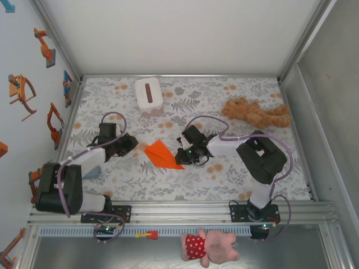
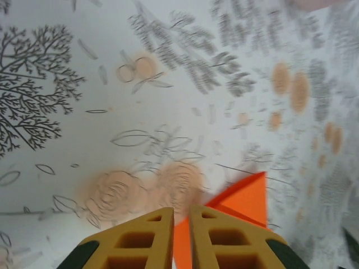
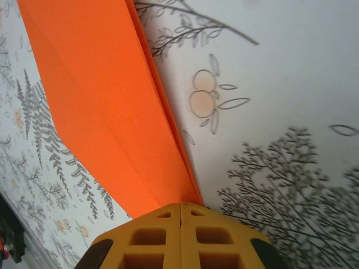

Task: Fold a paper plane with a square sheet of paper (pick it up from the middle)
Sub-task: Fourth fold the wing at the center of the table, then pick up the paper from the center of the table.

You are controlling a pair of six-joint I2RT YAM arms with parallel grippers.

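I am seeing the orange paper, folded into a pointed shape, lying mid-table between the two arms. The left gripper is sitting just beside its left corner. On the left wrist camera its jaws are standing a narrow slit apart with orange showing in the gap, and I cannot tell if they are pinching. The right gripper is pressing its jaws together on the paper's folded edge.
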